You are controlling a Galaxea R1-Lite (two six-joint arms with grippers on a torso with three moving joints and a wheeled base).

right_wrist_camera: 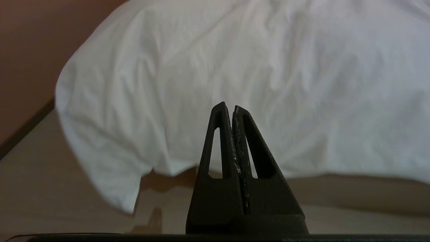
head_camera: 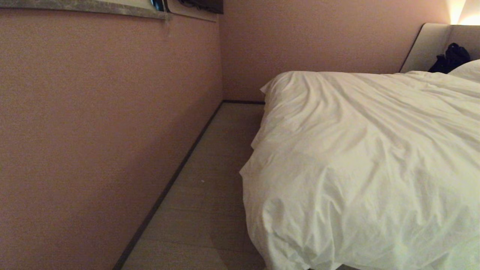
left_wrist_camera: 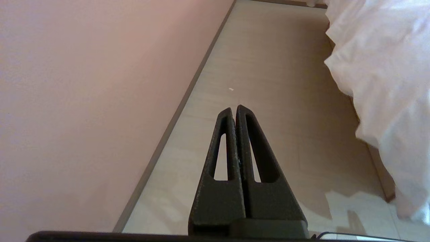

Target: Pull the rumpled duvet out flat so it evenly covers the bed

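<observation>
- A bedroom, likely in a hotel or a home.
- A bed [head_camera: 423,48] with a padded headboard at about 2 o'clock, covered by a rumpled white duvet [head_camera: 360,157].
- A white pillow [head_camera: 467,69] by the headboard.
- A lit lamp [head_camera: 463,11] glows at 1 o'clock.
- Plain pinkish walls [head_camera: 93,131] at 9 o'clock, with a pale floor [head_camera: 210,180] alongside the bed.

Left claw [left_wrist_camera: 234,108] and right claw [right_wrist_camera: 228,106] closed, empty.
</observation>
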